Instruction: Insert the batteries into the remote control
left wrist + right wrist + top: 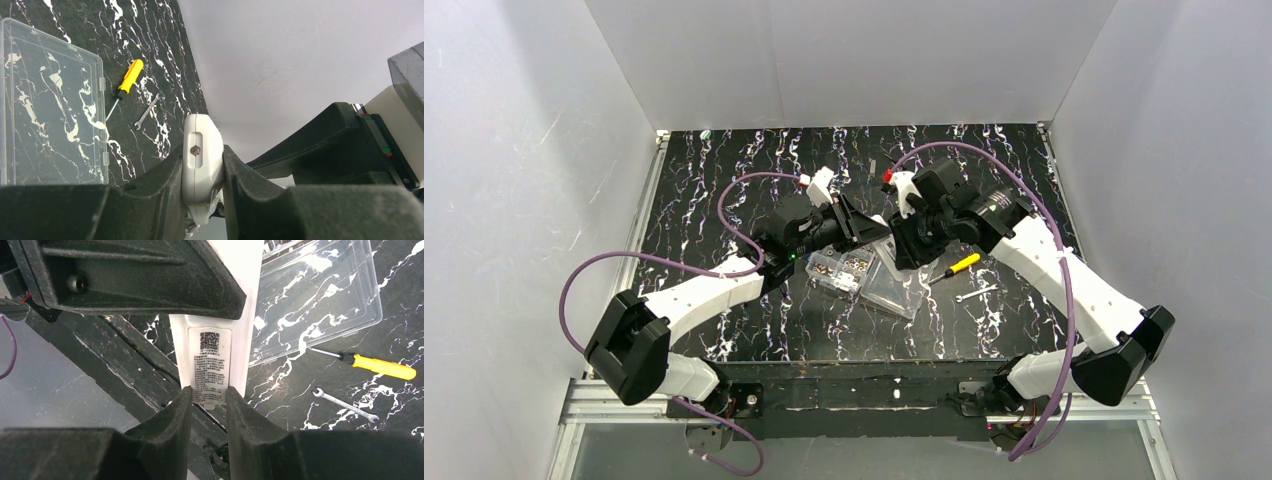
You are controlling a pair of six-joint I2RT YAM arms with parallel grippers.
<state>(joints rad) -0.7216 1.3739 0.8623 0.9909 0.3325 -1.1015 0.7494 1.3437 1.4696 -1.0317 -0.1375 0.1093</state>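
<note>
Meeting over the middle of the table (724, 190), both arms reach in from the near edge. White walls (524, 150) close off three sides. The table top is black with white veining.

Left arm (709, 290) and right arm (1074, 275): white shells, black joints, each trailing a purple cable (624, 262).

Left gripper (202, 165): narrow, clamped on the remote (202, 130), with one black finger (160, 195) pressed to each side of its rounded end.

Right gripper (209, 392): jaws partway apart, closed on the remote from the opposite end. Its fingers (175, 415) touch the remote on either side of a printed label (211, 365).

Box (836, 268): clear, compartmented, small dark and pale parts inside. It sits on the table just in front of the two grippers in the top view. Its clear lid (902, 288) lies flat just beside it, to the right.

Remote — slim, white, held up off the table between the two grippers and spanning the gap from one to the other. The labelled face is turned toward the right wrist camera. The left gripper's black body covers the far part of it in that view.

Screwdriver (380, 367): yellow handle, thin shaft, flat on the table just right of the lid, with the tip pointing toward the lid.

Wrench (345, 405): small, silver, near the screwdriver but not touching it.

Screw (195, 149) — sits in a slot on the remote's end face, seen from the left wrist.
</note>
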